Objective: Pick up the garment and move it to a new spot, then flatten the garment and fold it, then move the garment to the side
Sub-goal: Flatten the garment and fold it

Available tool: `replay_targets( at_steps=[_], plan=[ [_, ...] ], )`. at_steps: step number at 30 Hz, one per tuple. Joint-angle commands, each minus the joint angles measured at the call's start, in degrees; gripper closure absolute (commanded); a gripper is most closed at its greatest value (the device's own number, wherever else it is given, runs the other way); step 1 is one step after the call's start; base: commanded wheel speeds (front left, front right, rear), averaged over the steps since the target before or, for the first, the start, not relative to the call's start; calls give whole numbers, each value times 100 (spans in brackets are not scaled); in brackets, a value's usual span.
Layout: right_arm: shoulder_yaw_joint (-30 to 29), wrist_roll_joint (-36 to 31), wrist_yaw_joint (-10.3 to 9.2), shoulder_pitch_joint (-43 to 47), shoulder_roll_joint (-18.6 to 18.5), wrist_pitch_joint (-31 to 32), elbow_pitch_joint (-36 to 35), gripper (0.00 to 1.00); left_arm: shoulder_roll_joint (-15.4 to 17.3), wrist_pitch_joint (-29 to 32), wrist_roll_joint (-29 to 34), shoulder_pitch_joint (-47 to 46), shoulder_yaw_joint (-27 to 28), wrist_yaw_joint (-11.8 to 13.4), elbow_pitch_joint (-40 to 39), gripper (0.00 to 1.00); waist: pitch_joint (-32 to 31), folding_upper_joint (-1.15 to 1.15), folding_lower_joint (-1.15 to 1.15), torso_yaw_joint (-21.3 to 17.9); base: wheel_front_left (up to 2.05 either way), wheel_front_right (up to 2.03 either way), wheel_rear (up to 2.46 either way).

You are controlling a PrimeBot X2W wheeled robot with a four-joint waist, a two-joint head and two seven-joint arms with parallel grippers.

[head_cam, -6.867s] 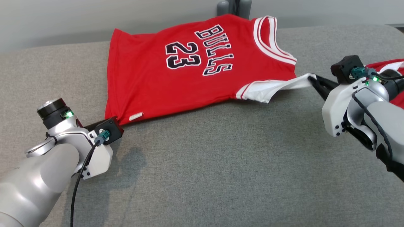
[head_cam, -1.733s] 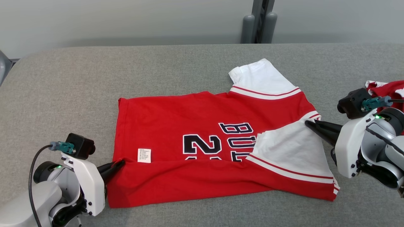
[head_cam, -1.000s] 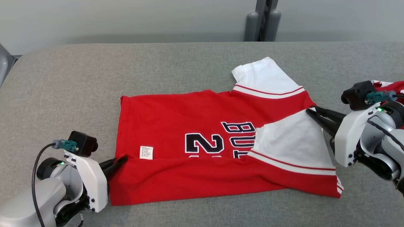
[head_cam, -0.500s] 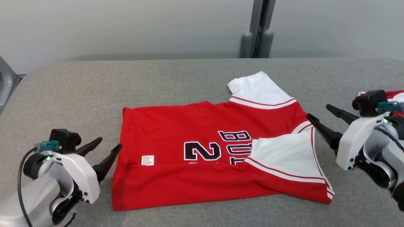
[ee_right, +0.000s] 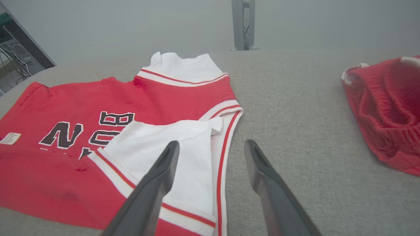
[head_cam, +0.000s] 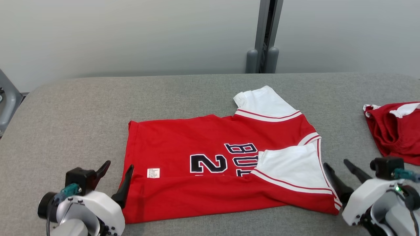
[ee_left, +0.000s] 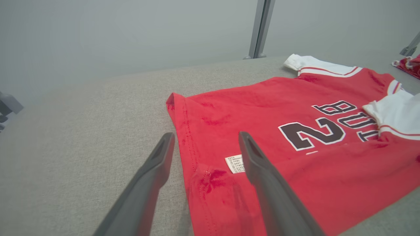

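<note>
The garment [head_cam: 203,141] is a red jersey with white sleeves and dark lettering, lying on the grey table with its near edge folded up over the front. My left gripper [head_cam: 119,165] stands open at the jersey's left hem [ee_left: 210,180], its fingers [ee_left: 154,173] straddling the hem corner without touching it. My right gripper [head_cam: 335,164] is open just off the jersey's right end, by the folded white sleeve [ee_right: 170,147]. Neither holds anything.
A second red garment [head_cam: 393,131] with white trim lies bunched at the table's right edge, also in the right wrist view [ee_right: 387,111]. A grey post [head_cam: 262,49] rises behind the table [head_cam: 82,108]. Bare grey cloth surface stretches to the left and far side.
Both grippers opened and let go of the jersey, then drew back toward me. The folded near edge stays lying on the jersey. The head camera has tilted up.
</note>
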Motion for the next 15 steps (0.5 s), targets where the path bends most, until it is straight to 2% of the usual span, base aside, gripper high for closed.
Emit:
replay_targets(
  at_steps=[1,4,8,15],
  plan=[
    [-74,-75,1,95,48,-58,35,0,14,-19,88,90,151,72,-45,0,-9,0,0,-9,0,0,0],
    [-341,-355,1,387,259,-129,116,0,-146,-19,310,621,556,220,-229,0,-42,0,0,-33,0,0,0],
    [-724,-675,1,703,565,-132,230,0,-365,-20,388,1088,1025,289,-291,0,-58,0,0,-54,0,0,0],
    [-1302,-1168,1,1113,990,73,349,0,-653,-8,241,1513,1234,349,50,0,-34,0,0,-80,0,0,0]
  ],
)
